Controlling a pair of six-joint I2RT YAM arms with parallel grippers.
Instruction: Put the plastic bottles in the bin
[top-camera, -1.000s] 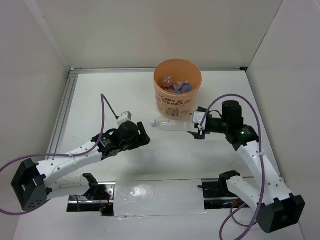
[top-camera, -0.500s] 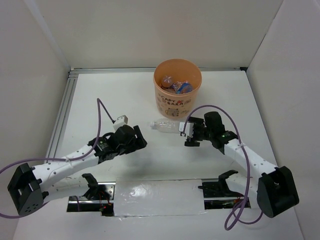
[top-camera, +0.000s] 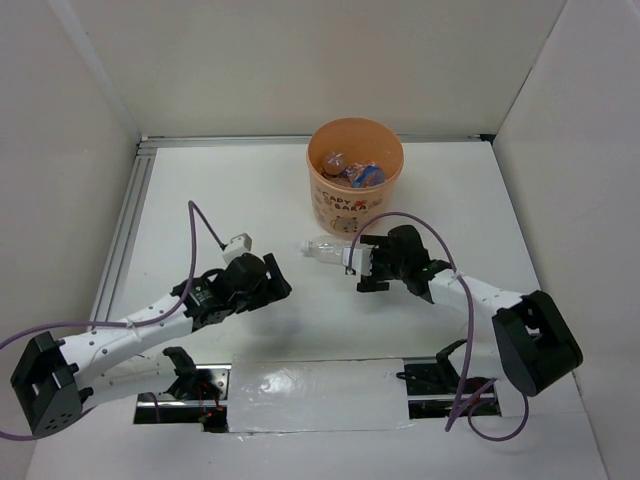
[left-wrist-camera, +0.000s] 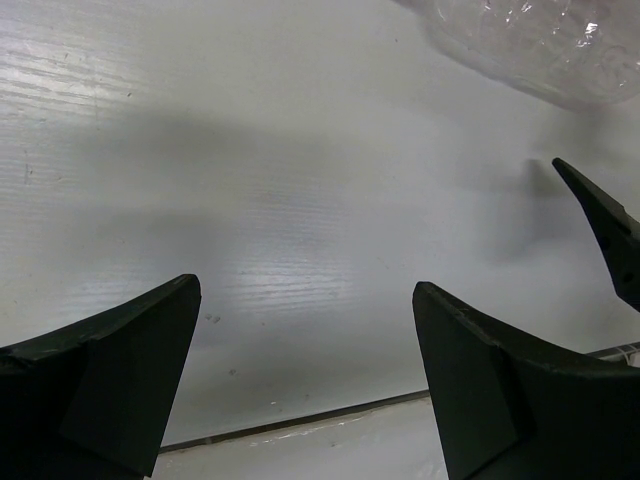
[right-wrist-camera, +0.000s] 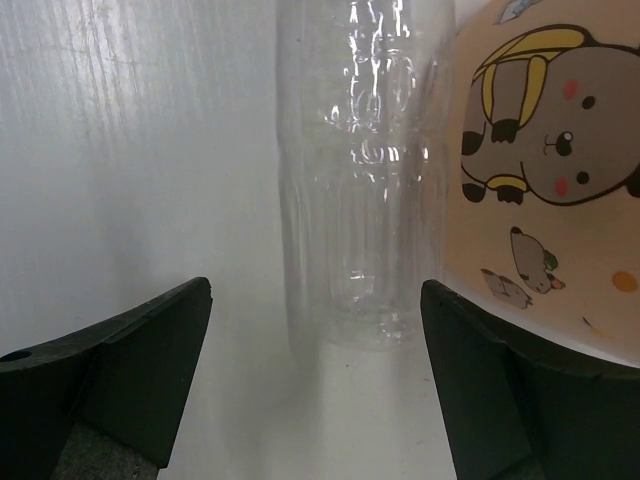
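Observation:
A clear unlabelled plastic bottle (top-camera: 325, 249) lies on its side on the white table, just in front of the orange bin (top-camera: 356, 200). My right gripper (top-camera: 358, 266) is open at the bottle's right end. In the right wrist view the bottle (right-wrist-camera: 365, 170) lies straight ahead, base toward the open gripper (right-wrist-camera: 315, 385), with the bin's cartoon wall (right-wrist-camera: 545, 190) to its right. Several bottles (top-camera: 352, 172) lie inside the bin. My left gripper (top-camera: 281, 282) is open and empty, left of and nearer than the bottle. In its wrist view the gripper (left-wrist-camera: 305, 385) faces bare table, with the bottle (left-wrist-camera: 530, 40) at top right.
Grey walls enclose the table on three sides. A metal rail (top-camera: 125, 220) runs along the left edge. A taped strip (top-camera: 315, 395) lies between the arm bases. A black fingertip (left-wrist-camera: 610, 230) of the right gripper shows at the right of the left wrist view.
My right gripper has moved left and low along the table to the bottle's right end. My left gripper has drawn back slightly toward its base. The bottle has not moved.

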